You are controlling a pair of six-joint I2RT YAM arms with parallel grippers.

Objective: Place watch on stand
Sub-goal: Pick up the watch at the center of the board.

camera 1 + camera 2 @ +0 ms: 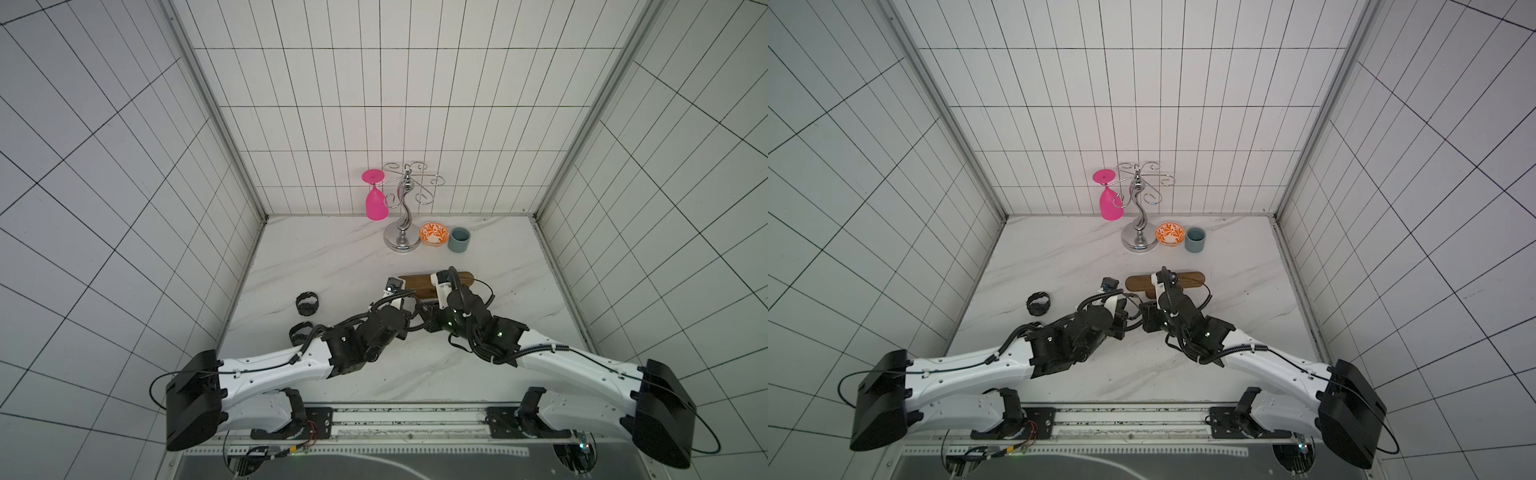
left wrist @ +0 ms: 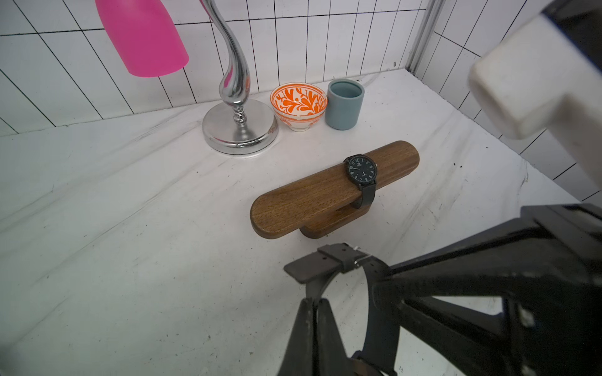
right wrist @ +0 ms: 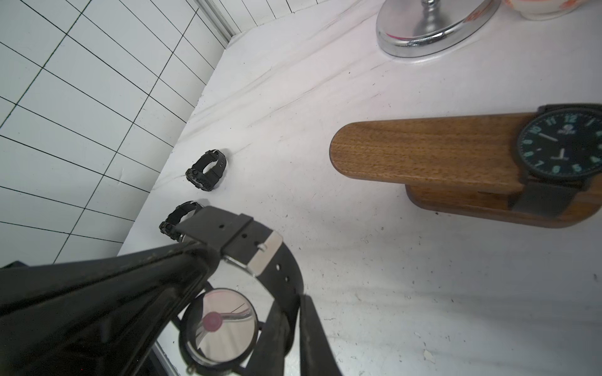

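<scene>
Nearest the lens in the right wrist view, the right claw point(image 3: 293, 312) is seen closed narrow on the black strap of the held watch point(image 3: 218, 328), whose round, mirror-bright disc is turned toward the camera. In the left wrist view the left claw point(image 2: 314, 306) is likewise closed narrow on the same strap. In each wrist view the opposite claw is observed clamped on the strap from the side, so the held watch is pinched by both claws at once. It is located on the robot's side of the stand point(image 2: 309, 198), near the bar but apart from it.

The stand is set on the white marbled tabletop point(image 1: 324, 266). A second watch point(image 2: 361, 169), dark-dialled with teal numerals, is found strapped round the bar, toward the end nearer the blue-grey cup point(image 2: 344, 104).

By the back wall a chrome rack point(image 1: 401, 239) is noted, with a pink glass point(image 1: 376, 203) hung upside down from one of its arms. An orange-patterned bowl point(image 1: 433, 233) is placed just beside the rack's base, and the blue-grey cup just beside the bowl.

Two further items are recorded on the tabletop, well to the left of the stand: the farther chunky watch point(image 1: 307, 302) and the nearer chunky watch point(image 1: 300, 332). The latter is partly hidden by the left arm point(image 1: 274, 365).
</scene>
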